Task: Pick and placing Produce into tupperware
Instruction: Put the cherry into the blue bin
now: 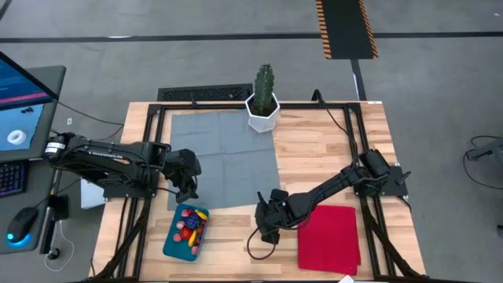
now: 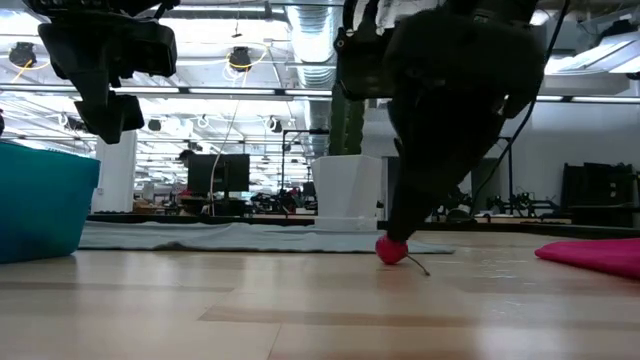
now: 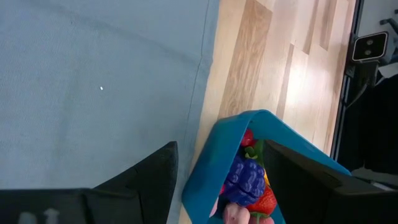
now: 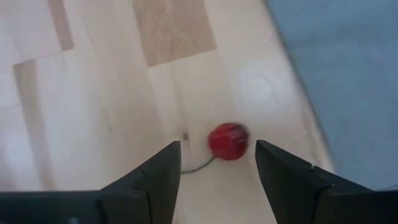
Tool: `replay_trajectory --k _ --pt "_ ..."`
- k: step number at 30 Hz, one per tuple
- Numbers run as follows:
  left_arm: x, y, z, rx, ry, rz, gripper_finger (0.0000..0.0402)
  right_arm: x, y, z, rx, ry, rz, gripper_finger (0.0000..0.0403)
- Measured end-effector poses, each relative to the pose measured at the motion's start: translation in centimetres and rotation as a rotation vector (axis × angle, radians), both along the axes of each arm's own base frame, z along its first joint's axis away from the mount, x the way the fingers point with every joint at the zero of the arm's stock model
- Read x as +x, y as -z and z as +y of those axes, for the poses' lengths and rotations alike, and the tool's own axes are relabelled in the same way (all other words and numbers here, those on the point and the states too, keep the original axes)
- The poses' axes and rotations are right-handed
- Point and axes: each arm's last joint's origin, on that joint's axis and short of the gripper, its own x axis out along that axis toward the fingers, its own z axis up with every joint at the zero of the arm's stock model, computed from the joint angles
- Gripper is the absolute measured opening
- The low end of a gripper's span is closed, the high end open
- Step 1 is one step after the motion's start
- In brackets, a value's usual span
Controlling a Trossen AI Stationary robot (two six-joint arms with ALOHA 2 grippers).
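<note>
Gleaming round red cherry (image 4: 228, 141), thin stem, between right pincer (image 4: 217, 165) fingers.

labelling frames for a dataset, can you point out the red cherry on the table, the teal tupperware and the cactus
red cherry (image 4: 227, 141), right wrist view, middle of its round body, between the open fingers.
teal tupperware (image 1: 170, 243), high view, bare wall at its left side.
cactus (image 1: 264, 85), high view, middle of the green stem above the white pot.

- The red cherry (image 4: 227, 141) looks blurred in the right wrist view, and its thin stem runs behind a finger of the right pincer (image 4: 217, 163).
- The blue container (image 2: 40, 205) is cut off by the low view's edge.
- In the left wrist view, dark fingers (image 3: 298, 180) cover part of the fruit (image 3: 247, 180) inside.
</note>
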Motion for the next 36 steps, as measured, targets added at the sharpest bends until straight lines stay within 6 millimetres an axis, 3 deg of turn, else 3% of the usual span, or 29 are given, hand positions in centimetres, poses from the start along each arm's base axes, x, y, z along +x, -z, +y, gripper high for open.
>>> replay_trajectory --k 6,16,20,25,29,36 --pt "0.0 0.0 0.0 0.003 0.004 -0.002 0.0224 -0.3 0.6 -0.1 0.008 0.015 0.005 0.0247" --pt "0.0 0.0 0.0 0.009 0.004 -0.003 0.0224 -0.5 2.0 -1.4 0.027 0.053 -0.01 0.0242" --pt "0.0 0.0 0.0 0.011 0.002 -0.003 0.0224 -0.4 2.0 -1.4 0.021 0.045 -0.017 0.02" --pt "0.0 0.0 0.1 0.033 -0.01 -0.004 0.0224 -0.2 2.0 -1.5 0.008 0.017 -0.043 0.0106" --pt "0.0 0.0 0.1 0.038 -0.001 -0.007 0.0224 0.7 0.9 -1.1 0.016 -0.026 -0.084 0.0069" --pt "0.0 0.0 0.0 0.039 0.028 -0.016 0.0224 3.2 -2.9 -0.5 0.018 -0.137 -0.215 0.0091"
